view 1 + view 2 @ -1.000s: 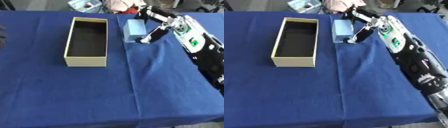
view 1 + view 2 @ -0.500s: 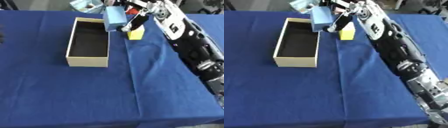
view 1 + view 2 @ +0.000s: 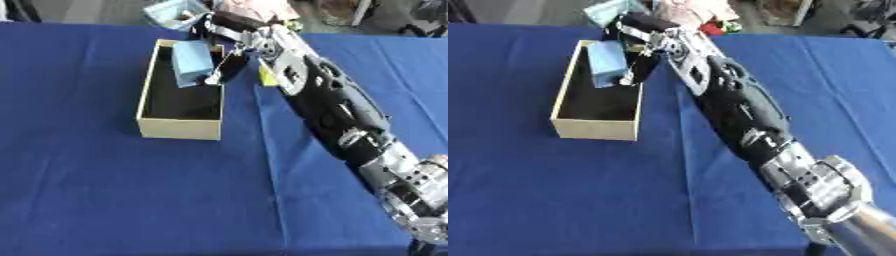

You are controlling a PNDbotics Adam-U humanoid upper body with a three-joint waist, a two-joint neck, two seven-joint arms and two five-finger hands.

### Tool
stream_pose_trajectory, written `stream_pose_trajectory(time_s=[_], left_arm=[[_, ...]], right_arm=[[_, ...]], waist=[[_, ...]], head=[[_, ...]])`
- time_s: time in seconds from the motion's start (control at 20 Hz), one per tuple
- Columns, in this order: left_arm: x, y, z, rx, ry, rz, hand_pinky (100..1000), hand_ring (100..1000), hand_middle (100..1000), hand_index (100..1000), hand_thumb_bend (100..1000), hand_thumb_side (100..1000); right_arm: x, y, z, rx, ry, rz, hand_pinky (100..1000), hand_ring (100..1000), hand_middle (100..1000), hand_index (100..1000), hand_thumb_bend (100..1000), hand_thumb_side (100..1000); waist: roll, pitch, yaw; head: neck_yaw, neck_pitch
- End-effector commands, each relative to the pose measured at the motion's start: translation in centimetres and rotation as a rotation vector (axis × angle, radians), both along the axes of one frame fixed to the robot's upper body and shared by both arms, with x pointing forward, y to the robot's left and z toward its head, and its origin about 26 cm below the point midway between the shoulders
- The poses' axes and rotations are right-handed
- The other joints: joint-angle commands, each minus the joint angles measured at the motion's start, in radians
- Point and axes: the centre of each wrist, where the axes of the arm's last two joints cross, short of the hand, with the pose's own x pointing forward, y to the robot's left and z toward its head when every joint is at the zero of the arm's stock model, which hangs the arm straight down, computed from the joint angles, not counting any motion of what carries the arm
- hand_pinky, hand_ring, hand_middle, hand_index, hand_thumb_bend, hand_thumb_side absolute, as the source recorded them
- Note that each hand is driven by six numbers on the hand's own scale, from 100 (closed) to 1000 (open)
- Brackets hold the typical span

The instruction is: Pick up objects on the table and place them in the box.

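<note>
Upper centre of frame: right hand [image 3: 220, 52] grips light blue block [image 3: 192, 63] over tan box [image 3: 179, 131]; yellow block [image 3: 266, 77] beside box on desk [image 3: 131, 190].

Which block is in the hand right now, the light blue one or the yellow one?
The light blue block, held by the right hand over the box; the yellow block sits on the table.

We see the box [image 3: 179, 129] on the desk [image 3: 105, 200], left of centre and toward the far side. A carton [image 3: 192, 63] sits over its far end, and a small block [image 3: 266, 76] lies just right of it.
</note>
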Motion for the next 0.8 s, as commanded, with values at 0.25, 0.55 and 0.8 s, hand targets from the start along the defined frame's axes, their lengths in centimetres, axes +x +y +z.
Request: stream_pose_trajectory(time_s=[0.25, 0.55, 0.8], left_arm=[[0.1, -0.5, 0.8, -0.004, -0.022, -0.018, 585, 609, 622, 805, 740, 568], [0.1, -0.5, 0.8, -0.013, -0.022, -0.003, 572, 586, 600, 798, 506, 414], [0.1, -0.4, 0.7, -0.015, -0.023, 0.014, 565, 576, 590, 796, 419, 323]], right_arm=[[-0.4, 2.6, -0.7, -0.115, -0.046, 0.062, 688, 682, 542, 683, 416, 133], [-0.5, 2.6, -0.2, -0.15, -0.085, 0.083, 732, 752, 749, 798, 548, 255], [-0.5, 1.3, 2.5, -0.098, -0.125, 0.083, 745, 778, 801, 844, 590, 280]], waist=[[0.007, -0.015, 0.005], [0.006, -0.017, 0.003], [0.005, -0.019, -0.012]], head=[[-0.016, -0.016], [-0.017, -0.022], [-0.011, -0.023]])
